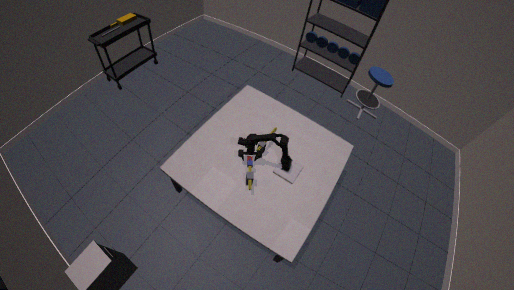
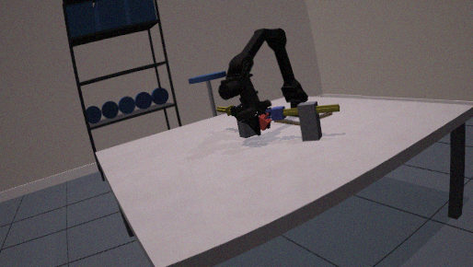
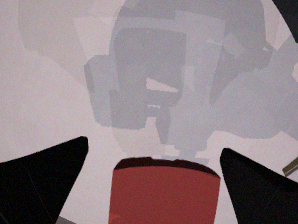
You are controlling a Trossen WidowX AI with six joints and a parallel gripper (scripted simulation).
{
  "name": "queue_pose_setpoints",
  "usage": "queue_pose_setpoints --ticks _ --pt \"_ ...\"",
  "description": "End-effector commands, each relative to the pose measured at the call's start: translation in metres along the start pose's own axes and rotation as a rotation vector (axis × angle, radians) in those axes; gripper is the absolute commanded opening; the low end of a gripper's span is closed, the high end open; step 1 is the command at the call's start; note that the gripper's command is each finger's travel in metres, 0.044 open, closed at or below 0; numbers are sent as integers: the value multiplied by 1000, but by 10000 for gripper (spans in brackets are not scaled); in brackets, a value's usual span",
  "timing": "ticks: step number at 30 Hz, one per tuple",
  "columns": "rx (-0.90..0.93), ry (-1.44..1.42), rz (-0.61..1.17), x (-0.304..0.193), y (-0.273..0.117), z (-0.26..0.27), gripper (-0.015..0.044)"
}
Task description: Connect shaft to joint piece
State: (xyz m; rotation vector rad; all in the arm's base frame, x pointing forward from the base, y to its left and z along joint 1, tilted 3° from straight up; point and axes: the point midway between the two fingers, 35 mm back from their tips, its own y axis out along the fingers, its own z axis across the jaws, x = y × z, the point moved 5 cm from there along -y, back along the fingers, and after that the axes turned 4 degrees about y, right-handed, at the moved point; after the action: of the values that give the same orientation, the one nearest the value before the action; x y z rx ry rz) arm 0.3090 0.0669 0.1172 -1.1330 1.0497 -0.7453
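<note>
The red joint piece (image 1: 249, 158) (image 2: 264, 122) (image 3: 165, 195) hangs on its hinges at the blue end (image 1: 250, 163) (image 2: 277, 113) of the first yellow shaft (image 1: 250, 185) (image 2: 329, 109). That shaft passes through a grey block (image 1: 250, 176) (image 2: 311, 125). The second yellow shaft (image 1: 273, 131) (image 2: 224, 110) runs at an angle through another grey block (image 2: 246, 131), partly hidden by the arm. My gripper (image 1: 250, 156) (image 3: 156, 150) is open around the red piece, one finger on each side, with gaps between the fingers and the piece in the wrist view. The piece's opening is not clear.
The arm's base stands on a pale plate (image 1: 294, 176) on the white table (image 1: 215, 200) (image 2: 207, 193). A thin brownish strip (image 3: 291, 167) lies near the right finger. A shelf rack, a blue stool (image 1: 381, 76) and a cart (image 1: 120, 30) stand away from the table.
</note>
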Motion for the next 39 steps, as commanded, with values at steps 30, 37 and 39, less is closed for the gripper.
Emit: queue_pose_setpoints --ticks 30,37,39 --pt "-17 11 8 0 14 -2 182" --pt "-17 11 8 0 14 -2 182" --pt "-17 11 8 0 14 -2 182"
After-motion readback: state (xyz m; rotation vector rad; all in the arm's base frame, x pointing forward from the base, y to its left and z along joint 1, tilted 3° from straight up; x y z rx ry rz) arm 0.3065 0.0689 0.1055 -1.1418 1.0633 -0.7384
